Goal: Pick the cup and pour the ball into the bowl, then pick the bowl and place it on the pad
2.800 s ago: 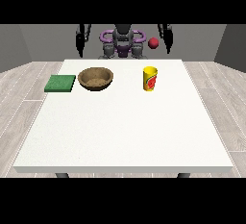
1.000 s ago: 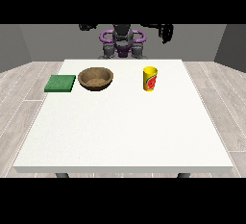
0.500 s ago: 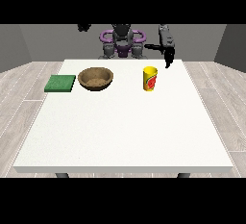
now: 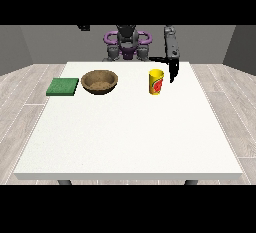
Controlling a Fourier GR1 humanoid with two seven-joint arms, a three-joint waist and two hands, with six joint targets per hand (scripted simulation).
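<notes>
A yellow cup (image 4: 156, 82) with a red mark stands upright on the white table (image 4: 130, 137), right of centre near the far edge. No ball shows. The brown bowl (image 4: 100, 82) sits to its left, and the green pad (image 4: 63, 86) lies flat further left. The hand at the view's right (image 4: 172, 68) hangs just right of the cup and a little behind it, open, fingers pointing down and thumb stretched towards the cup, apart from it. Of the hand at the view's left (image 4: 83, 27) only a dark tip shows at the top.
The robot's torso (image 4: 127, 44) stands behind the far table edge. Cup, bowl and pad lie in a row along the far side. The white tabletop stretches wide towards the camera.
The hand at the view's right has come forward to beside the cup. A red ball seen near the robot at first no longer shows. Cup, bowl and pad have not moved.
</notes>
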